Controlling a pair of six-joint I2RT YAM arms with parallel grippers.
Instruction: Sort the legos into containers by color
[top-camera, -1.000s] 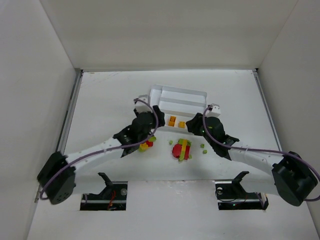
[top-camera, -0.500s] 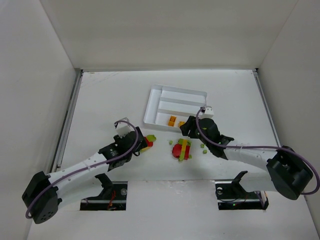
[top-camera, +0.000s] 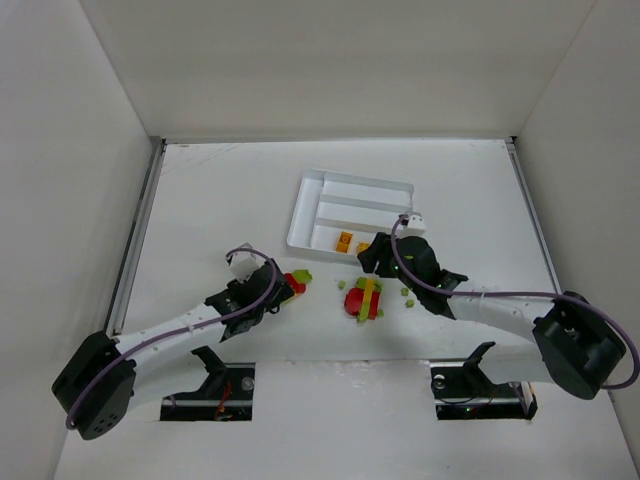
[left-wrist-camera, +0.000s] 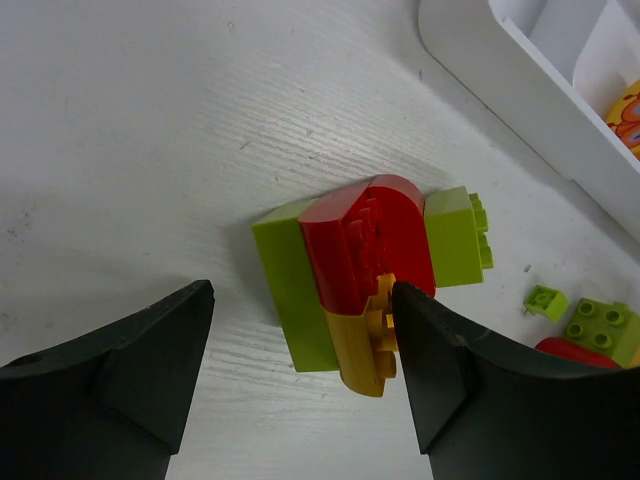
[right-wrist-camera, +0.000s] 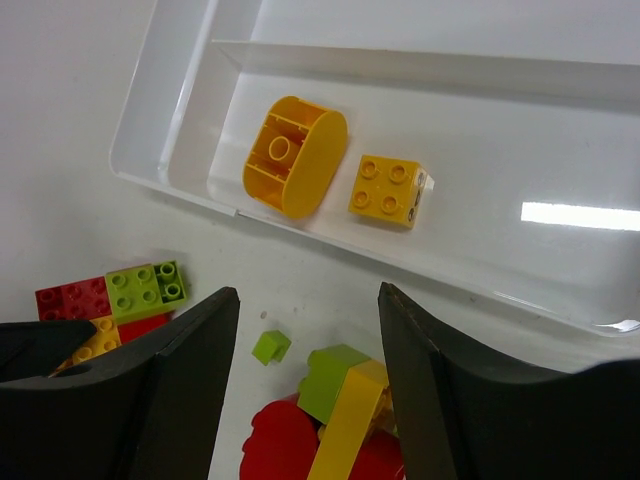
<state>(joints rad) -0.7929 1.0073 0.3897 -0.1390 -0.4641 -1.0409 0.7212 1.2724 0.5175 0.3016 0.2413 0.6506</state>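
Left gripper (left-wrist-camera: 300, 330), spread and empty, straddles a red-green-yellow clump (left-wrist-camera: 365, 250) on the counter (left-wrist-camera: 150, 120) near-left of the tray (right-wrist-camera: 180, 130), likely to grab it. Right gripper (right-wrist-camera: 308, 300), also released, hangs in front of two yellow bricks (right-wrist-camera: 295, 155) in the near slot (right-wrist-camera: 500, 170).

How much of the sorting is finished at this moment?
Done: two yellow-orange bricks lie in one slot of the white tray. In hand: nothing; the left gripper stands open facing a green, red and yellow clump, the right gripper is open too. Left: that clump, the bigger mixed pile and loose green bits.
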